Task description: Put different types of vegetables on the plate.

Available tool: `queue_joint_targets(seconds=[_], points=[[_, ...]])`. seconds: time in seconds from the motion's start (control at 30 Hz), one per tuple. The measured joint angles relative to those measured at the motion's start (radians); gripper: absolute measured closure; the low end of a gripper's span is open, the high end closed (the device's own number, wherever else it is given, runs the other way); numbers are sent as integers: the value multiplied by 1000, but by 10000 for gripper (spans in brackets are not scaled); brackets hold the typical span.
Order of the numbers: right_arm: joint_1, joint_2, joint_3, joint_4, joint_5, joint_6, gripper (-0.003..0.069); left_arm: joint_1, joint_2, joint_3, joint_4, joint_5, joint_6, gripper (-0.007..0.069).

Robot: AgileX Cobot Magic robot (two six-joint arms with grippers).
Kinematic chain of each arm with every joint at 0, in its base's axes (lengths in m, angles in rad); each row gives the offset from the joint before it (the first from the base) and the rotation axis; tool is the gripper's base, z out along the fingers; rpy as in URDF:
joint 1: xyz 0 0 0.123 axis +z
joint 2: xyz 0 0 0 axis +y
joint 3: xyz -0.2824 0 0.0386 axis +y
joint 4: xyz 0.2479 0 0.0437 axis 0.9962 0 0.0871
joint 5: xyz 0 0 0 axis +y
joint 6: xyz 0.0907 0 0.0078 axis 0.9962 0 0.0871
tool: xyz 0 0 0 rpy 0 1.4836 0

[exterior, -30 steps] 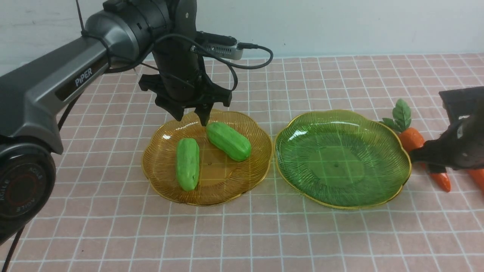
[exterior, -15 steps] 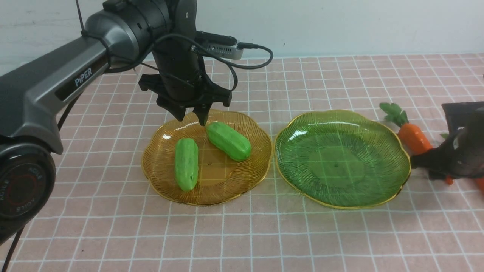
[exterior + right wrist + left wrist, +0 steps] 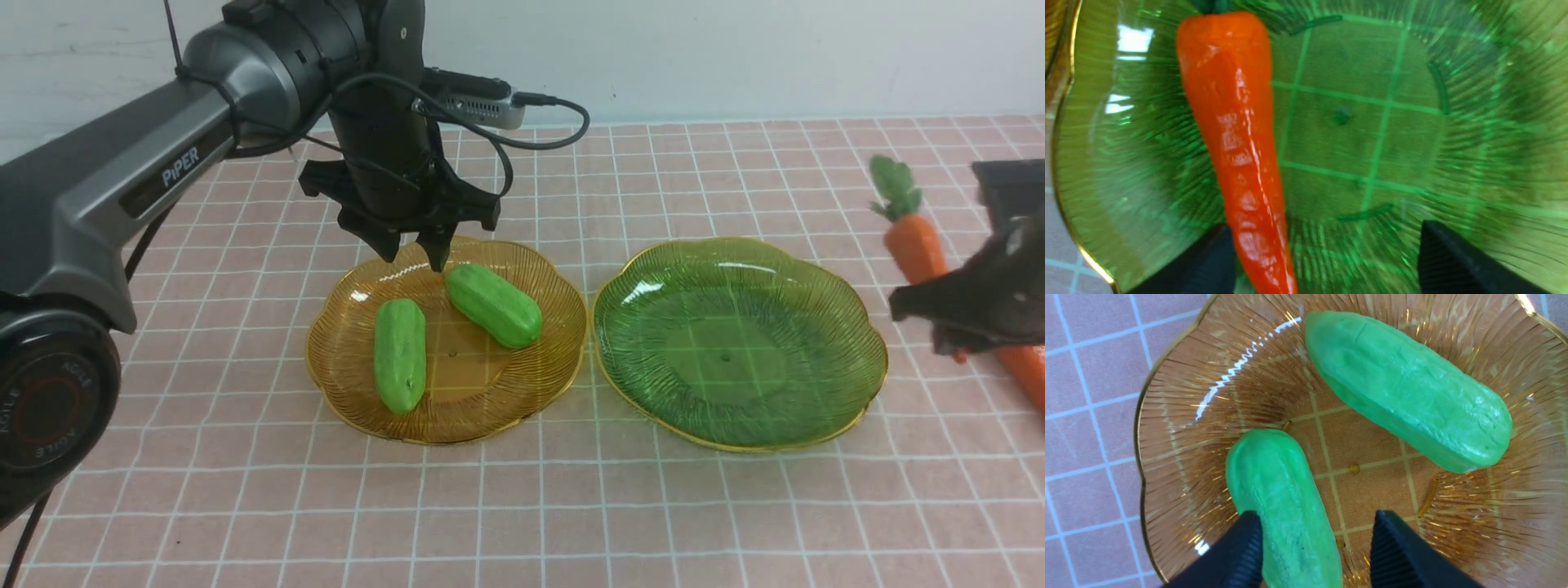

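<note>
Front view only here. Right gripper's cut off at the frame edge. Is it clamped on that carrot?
Observer: No. Right wrist view shows the right gripper with jaws wide apart, the carrot beside one finger only.
Operator: What's it facing?
Observer: In that view the green plate fills the background behind the carrot.
Operator: Left side?
Observer: Left wrist view: left gripper open, one cucumber lined up between its fingers, the other cucumber off to the side.
</note>
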State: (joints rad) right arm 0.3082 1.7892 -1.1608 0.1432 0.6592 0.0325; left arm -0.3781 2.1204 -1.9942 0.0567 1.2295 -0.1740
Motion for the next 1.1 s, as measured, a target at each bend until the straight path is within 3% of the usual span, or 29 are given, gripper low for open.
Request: queue_joint_targets(seconds=[0.13, 0.27, 0.47, 0.67, 1.1], points=[[-42, 0, -30, -10, 72, 3, 69, 0, 0, 0, 0, 0, 0, 290], [-128, 0, -50, -65, 138, 6, 42, 0, 0, 0, 0, 0, 0, 290], [-317, 0, -52, -180, 177, 6, 67, 0, 0, 0, 0, 0, 0, 290], [-415, 0, -52, -198, 177, 7, 106, 0, 0, 0, 0, 0, 0, 290], [-436, 140, -53, -365, 93, 63, 154, 0, 0, 0, 1, 0, 0, 290]])
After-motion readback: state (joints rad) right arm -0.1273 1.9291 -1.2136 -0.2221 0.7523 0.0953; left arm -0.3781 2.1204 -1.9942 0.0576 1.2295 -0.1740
